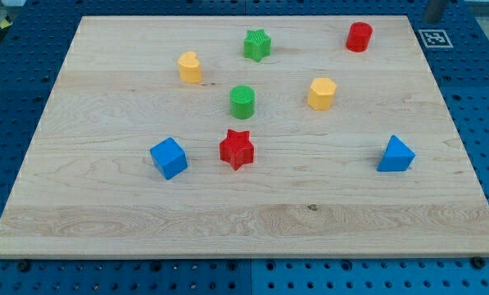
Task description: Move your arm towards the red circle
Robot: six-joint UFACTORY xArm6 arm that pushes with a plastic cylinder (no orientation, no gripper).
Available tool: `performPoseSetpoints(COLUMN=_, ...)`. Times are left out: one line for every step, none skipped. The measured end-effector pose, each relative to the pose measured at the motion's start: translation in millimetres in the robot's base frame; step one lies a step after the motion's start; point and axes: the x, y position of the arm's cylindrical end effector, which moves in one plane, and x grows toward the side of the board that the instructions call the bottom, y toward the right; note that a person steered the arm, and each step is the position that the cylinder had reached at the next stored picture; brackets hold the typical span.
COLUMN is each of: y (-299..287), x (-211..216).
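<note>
Red circle (359, 37) sits near the view's top right of the surface (252, 221), well apart from the other blocks. Nearest neighbour is the yellow hexagon (321, 93), below and to its left.

The rod's tip does not show clearly. A dark sliver at the view's top right corner (435, 10) may be part of the arm, but you cannot tell. There is no hand on this rig, just the rod, so nothing to report as open or closed.

For the step: if that sliver is the arm, you are probably close already. Bring the tip in from the top right side and stop just beside the red circle. Judged from the layout, that path is free of blocks. Slow near the end, or you risk nudging the circle toward the middle of the board.

Count, eight blocks:
- red, two: circle, star (237, 148)
- green, two: star (257, 45), circle (242, 102)
- yellow, two: hexagon, heart-like block (190, 67)
- blue, two: cube (169, 157), wedge-like block (396, 154)

Marker tag (434, 37) lies off the board, top right.
</note>
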Motion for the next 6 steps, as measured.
performPoseSetpoints(y=0.0, x=0.0)
performPoseSetpoints(y=-1.4, x=0.2)
performPoseSetpoints(y=-1.4, x=0.2)
performPoseSetpoints(y=-1.4, x=0.0)
performPoseSetpoints(y=-1.4, x=0.0)
performPoseSetpoints(y=-1.4, x=-0.9)
